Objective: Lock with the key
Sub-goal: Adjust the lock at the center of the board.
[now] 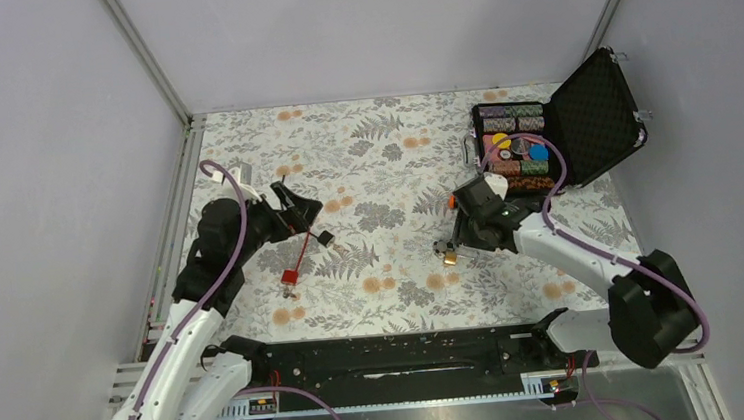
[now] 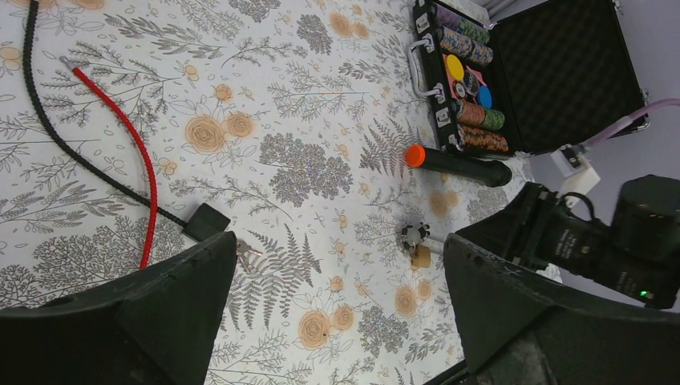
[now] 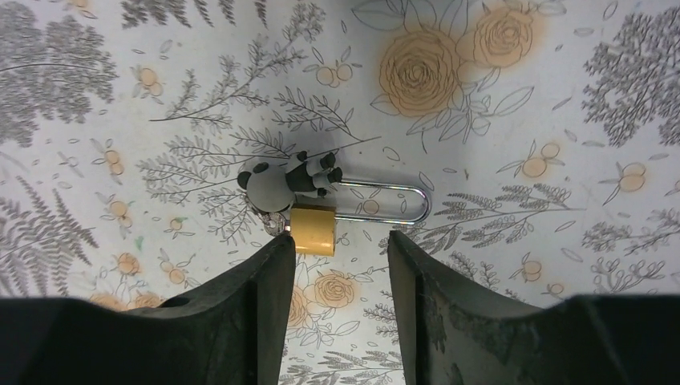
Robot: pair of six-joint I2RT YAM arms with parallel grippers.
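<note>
Top external view: the key [image 1: 288, 293] lies flat on the table [image 1: 385, 169], just beside the red block [image 1: 291, 275], on the side of that block nearer the arm bases. The left end effector [image 1: 299, 202] hangs on the far side of the red block, apart from it. The right end effector [image 1: 453, 236] is well apart from the red block, toward the right arm, with the padlock [image 1: 449, 255] near its tip.

Left wrist view: the left end effector's fingers [image 2: 160, 321] stand wide apart with nothing between them. The red block is hidden behind one finger. The key beside it is hidden there too; the few silvery pieces at that finger's edge are other keys, beside the black block.

Right wrist view: neither the key nor the red block is in view. The right end effector's fingers [image 3: 240, 321] are moderately apart and hold nothing; they are still above and short of the padlock, which lies on the table. A small silvery piece under the panda charm [image 3: 281, 183] is too small to identify.

Handling, as a judgement: the key is light, stiff, thin and smooth; lying flat, it offers little edge to pinch and will likely slide on the table. Take hold across the broad head, leaving the blade free; loose pieces of the cluster will dangle, so close firmly and lift slowly. The left end effector is the nearer to the red block and hence to the key.
</note>
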